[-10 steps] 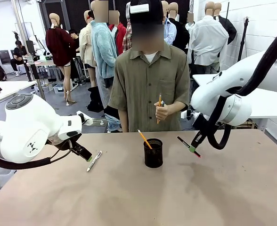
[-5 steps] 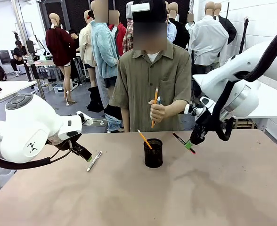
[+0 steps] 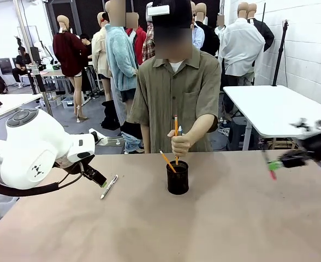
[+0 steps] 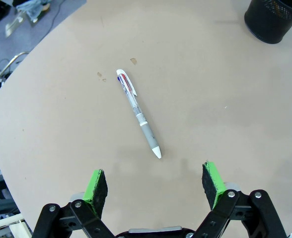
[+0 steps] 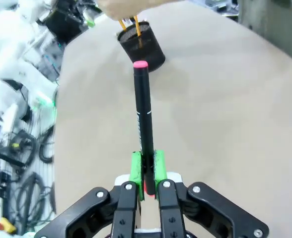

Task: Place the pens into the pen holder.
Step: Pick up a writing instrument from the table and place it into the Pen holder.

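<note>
A brown table (image 3: 215, 229) fills the near part of a workshop, and a person (image 3: 174, 93) stands at its far side, 1 hand (image 3: 179, 144) holding an upright pencil (image 3: 176, 128) with its lower end inside the pen holder (image 3: 177, 178), where a leaning pencil (image 3: 166, 160) rests. The left gripper (image 4: 154, 183) hangs low over the table, jaws wide apart; the white pen (image 4: 137, 112) lies flat just ahead of the gap between the 2 green pads (image 4: 97, 186), its tip toward the jaws. The right gripper (image 5: 146, 166) has its jaws clamped on the black pen (image 5: 143, 104), which stands crosswise to them, in line with the holder well ahead. A white mark on its barrel is too small to read.
</note>
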`<state>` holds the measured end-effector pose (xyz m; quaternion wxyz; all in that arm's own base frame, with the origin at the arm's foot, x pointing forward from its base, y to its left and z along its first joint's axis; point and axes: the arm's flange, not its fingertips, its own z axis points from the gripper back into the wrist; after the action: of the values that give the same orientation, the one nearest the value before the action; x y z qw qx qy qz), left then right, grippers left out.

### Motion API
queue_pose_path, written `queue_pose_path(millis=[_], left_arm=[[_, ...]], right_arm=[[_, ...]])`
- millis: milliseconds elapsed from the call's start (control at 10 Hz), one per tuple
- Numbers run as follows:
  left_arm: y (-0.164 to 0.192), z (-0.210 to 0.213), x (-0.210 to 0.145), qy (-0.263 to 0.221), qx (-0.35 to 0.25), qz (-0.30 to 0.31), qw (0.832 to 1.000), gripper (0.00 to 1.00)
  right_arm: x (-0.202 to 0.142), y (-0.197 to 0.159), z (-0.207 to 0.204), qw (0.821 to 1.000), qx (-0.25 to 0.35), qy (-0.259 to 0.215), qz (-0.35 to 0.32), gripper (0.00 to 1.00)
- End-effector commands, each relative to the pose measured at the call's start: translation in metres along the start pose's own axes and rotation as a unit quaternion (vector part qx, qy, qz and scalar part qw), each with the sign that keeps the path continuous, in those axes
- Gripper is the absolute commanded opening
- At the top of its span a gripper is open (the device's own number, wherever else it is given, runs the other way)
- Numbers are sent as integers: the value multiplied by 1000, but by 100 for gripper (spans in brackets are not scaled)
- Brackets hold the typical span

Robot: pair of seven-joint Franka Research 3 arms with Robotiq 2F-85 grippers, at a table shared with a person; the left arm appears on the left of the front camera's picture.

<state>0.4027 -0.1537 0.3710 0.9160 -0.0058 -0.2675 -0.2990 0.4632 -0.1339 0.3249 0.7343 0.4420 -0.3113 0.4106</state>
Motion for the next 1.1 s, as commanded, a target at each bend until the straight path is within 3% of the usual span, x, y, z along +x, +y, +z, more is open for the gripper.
queue_pose_path(millis=[0,200,400,700,1000], left_arm=[[2,1,-1,-1,-1,3,1000,100],[2,1,-1,-1,-1,3,1000,100],[2,1,-1,-1,-1,3,1000,100],[2,1,-1,-1,-1,3,1000,100],[2,1,-1,-1,-1,3,1000,100]], right_arm=[[-34,-28,12,995,10,-99,-16,0],[-66,-37,23,984,29,-172,-28,0],[-62,-33,16,980,40,-194,-23,0],[-6,3,-10,979,13,-198,-55,0],[69,45,-69,986,-41,-147,-72,0]])
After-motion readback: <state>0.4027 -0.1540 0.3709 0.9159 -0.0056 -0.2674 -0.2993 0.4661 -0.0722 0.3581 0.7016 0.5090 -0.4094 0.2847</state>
